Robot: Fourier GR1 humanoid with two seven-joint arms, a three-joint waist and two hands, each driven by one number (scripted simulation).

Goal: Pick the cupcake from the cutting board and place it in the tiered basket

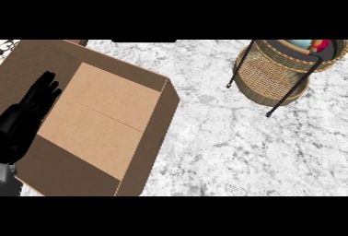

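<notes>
A grey-white marbled worktop (224, 147) carries an open cardboard box (102, 115) and, far right, the tiered basket (279, 76). The cupcake (306, 44) appears to sit in its upper tier, well apart from the left hand (37, 99), whose fingers (48, 83) rest straight. Risk: the cropped edge hides how it sits.

The top of the tiered basket (275, 73) is cut off, and the cupcake (311, 44) in it only partly shows.
</notes>
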